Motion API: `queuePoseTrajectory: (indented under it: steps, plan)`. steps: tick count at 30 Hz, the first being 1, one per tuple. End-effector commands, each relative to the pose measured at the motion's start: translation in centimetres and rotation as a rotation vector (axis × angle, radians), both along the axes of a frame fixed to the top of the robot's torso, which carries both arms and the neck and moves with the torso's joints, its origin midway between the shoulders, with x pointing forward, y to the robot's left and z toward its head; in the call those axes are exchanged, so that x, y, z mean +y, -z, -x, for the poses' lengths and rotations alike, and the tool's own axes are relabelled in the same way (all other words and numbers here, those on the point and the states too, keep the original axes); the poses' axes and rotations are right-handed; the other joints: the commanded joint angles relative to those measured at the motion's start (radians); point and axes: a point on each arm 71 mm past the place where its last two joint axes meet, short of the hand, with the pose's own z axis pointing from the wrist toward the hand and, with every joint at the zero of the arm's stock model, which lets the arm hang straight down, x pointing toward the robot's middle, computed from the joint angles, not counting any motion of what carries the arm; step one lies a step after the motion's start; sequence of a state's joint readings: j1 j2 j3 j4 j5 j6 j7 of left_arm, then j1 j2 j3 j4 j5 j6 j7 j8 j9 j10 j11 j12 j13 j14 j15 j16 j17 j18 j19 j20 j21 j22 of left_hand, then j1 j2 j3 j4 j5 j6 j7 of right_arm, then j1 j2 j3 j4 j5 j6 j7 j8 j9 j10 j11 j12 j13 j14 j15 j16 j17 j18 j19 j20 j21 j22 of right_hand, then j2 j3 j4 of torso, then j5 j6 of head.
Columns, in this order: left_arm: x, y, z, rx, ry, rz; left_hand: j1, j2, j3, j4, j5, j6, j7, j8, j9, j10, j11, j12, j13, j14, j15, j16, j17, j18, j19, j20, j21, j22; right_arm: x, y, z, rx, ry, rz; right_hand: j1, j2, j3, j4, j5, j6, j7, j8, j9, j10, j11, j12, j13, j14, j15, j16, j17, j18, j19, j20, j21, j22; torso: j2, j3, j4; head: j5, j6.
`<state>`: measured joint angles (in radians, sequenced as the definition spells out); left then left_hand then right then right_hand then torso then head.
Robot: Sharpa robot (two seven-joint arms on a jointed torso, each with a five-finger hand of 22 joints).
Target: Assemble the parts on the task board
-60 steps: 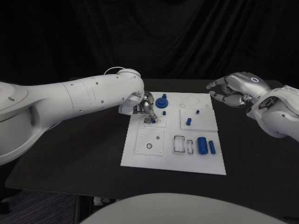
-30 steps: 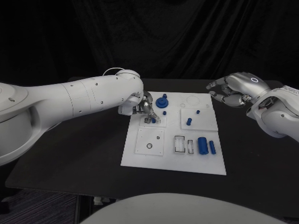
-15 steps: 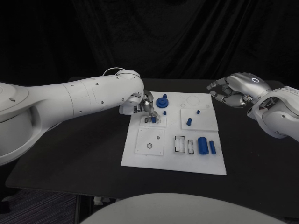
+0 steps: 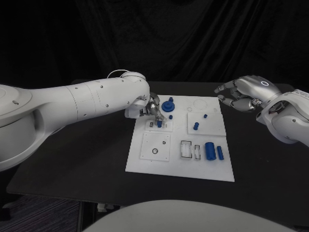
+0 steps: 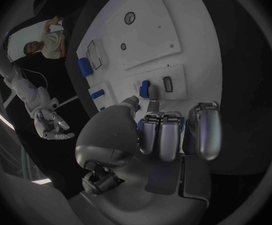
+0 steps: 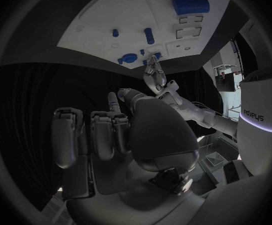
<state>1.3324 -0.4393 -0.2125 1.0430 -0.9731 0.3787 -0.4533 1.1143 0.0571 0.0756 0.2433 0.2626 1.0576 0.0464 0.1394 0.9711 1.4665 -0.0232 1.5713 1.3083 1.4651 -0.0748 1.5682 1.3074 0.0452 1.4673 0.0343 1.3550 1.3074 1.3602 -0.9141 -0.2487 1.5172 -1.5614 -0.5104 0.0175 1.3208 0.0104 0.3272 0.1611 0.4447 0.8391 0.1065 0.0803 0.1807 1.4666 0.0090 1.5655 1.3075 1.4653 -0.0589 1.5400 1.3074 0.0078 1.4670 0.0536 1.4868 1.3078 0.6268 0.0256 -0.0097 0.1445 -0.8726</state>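
- The task board (image 4: 179, 162) lies in the middle of the black table (image 4: 78, 159), and it serves as the landmark for everything below.
- The left hand (image 4: 149, 108) hovers over the board's far left part, its fingertips (image 5: 153, 106) pinching a small blue peg (image 4: 159, 123) just above or at a slot; I cannot tell whether the peg is seated.
- Just beside that peg, to the right in the left wrist view, an empty rectangular slot (image 5: 168, 83) shows.
- The right hand (image 4: 239, 95) hangs off the board's far right corner, well apart from any part, holding nothing, fingers curled loosely and not closed.
- At the board's far edge a blue knob-shaped part (image 4: 168, 104) stands upright, likely already placed.
- In the board's right middle panel a short blue pin (image 4: 195, 126) stands, with a smaller blue stud (image 4: 204, 116) beyond it; both look seated.
- Near the board's near right, a thick blue cylinder (image 4: 209, 150) and a slimmer blue bar (image 4: 219, 152) lie on their sides beside two empty rectangular recesses (image 4: 186, 148), so these appear still to be fitted.
- The board's near left panel shows a ring-shaped opening (image 4: 154, 151) with nothing in it.
- My judgement: roughly midway, with the peg in hand the current step and the lying pieces left.
- Black drapes (image 4: 196, 38) close off the room behind the table.
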Motion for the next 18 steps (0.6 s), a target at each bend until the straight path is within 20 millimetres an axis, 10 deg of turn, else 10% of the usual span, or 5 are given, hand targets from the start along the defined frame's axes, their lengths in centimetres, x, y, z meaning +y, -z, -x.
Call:
queuePoseTrajectory:
  steps: [1, 18]
  plan:
    - [-0.18, 0.30, 0.25, 0.028, 0.018, -0.009, 0.010, 0.001, 0.002, -0.007, 0.005, -0.006, -0.001, 0.006, 0.002, 0.104, -0.002, -0.001, 0.262, 0.106, 0.000, 0.003, 0.263, 0.008, 0.009, 0.002, -0.004, 0.166, -0.09, 0.07, 0.01, -0.001, 0.011, 0.002, 0.000, -0.007, 0.005, 0.001, 0.004, 0.007, 0.001, -0.003, -0.001, 0.104, -0.001, 0.005, 0.263, 0.093, 0.002, -0.003, 0.213, 0.016, 0.058, -0.001, -0.003, 0.232, -0.001, 0.0000, -0.0014, 0.001, 0.000]
    - [0.05, 1.15, 0.54, 0.062, 0.021, -0.029, 0.024, 0.000, 0.008, -0.020, 0.032, -0.004, -0.003, 0.006, 0.008, 0.104, -0.004, -0.001, 0.262, 0.106, -0.002, 0.003, 0.263, 0.009, 0.007, 0.001, -0.009, 0.165, -0.02, 0.06, -0.02, -0.007, 0.001, 0.001, -0.010, -0.013, 0.003, 0.003, 0.006, 0.011, 0.001, -0.003, -0.001, 0.104, -0.001, 0.005, 0.263, 0.093, 0.002, -0.004, 0.210, 0.016, 0.058, 0.000, -0.004, 0.231, -0.001, -0.0001, -0.0005, -0.002, 0.000]
